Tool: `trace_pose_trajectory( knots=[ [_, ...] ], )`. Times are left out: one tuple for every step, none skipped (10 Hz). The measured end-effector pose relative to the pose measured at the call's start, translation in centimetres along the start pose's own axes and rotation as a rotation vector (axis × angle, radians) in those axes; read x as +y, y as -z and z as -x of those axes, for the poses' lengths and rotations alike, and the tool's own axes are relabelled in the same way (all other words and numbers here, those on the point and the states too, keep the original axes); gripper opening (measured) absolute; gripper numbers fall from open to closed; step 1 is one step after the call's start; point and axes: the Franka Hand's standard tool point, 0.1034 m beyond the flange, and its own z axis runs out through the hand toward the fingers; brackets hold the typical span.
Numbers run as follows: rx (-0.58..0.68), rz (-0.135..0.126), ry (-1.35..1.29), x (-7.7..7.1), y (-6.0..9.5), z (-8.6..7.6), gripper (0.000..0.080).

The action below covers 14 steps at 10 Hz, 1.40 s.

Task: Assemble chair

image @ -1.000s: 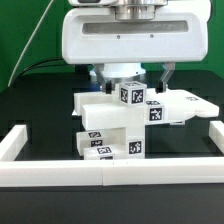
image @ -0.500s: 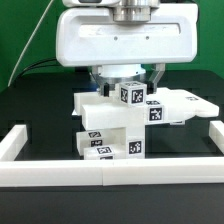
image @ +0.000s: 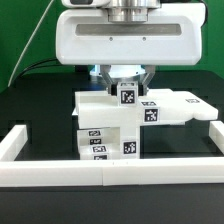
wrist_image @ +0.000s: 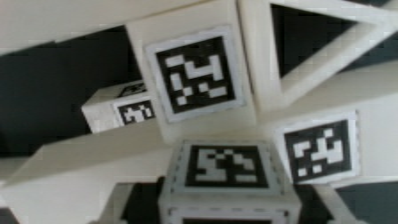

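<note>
The chair's white tagged pieces stand stacked in the middle of the exterior view. A small tagged block tops the stack. My gripper hangs straight over it, with a dark finger pressed against each side of the block. In the wrist view the same block fills the space between the fingers, and the gripper is shut on it. Beyond it lie a tagged panel and a barred frame.
A long low white border rail runs along the front and up both sides. A flat white chair piece juts out from the stack toward the exterior view's right. The arm's wide white housing hides what lies behind.
The fingers have drawn inward from wide open onto the small block. The stack's tagged faces have shifted slightly and now sit more squarely.
</note>
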Motion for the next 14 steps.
trace_pose_trajectory(
  knots=[
    [0.0,0.0,-0.079,0.0,0.0,-0.01,0.0284],
    [-0.001,-0.007,-0.192,0.02,-0.02,-0.09,0.0284],
    [-0.003,-0.019,-0.328,0.07,-0.05,-0.21,0.0284],
    [-0.006,-0.028,-0.468,0.07,-0.03,-0.23,0.0284],
    [-0.007,-0.028,-0.553,0.03,-0.01,-0.26,0.0284],
    [-0.007,-0.031,-0.575,-0.02,0.01,-0.29,0.0284],
    [-0.011,-0.037,-0.665,-0.14,0.0,-0.28,0.0284],
    [-0.013,-0.038,-0.738,-0.19,0.0,-0.27,0.0284],
    [-0.014,-0.038,-0.785,-0.21,0.0,-0.27,0.0284],
    [-0.017,-0.043,-0.838,-0.15,-0.02,-0.3,0.0284],
    [-0.023,-0.061,-0.984,0.34,-0.06,-0.61,0.0284],
    [-0.028,-0.066,-1.097,0.59,-0.07,-0.76,0.0284],
    [-0.036,-0.071,-1.217,0.58,-0.08,-0.78,0.0284],
    [-0.048,-0.086,-1.329,0.54,-0.09,-0.8,0.0284]
  ],
)
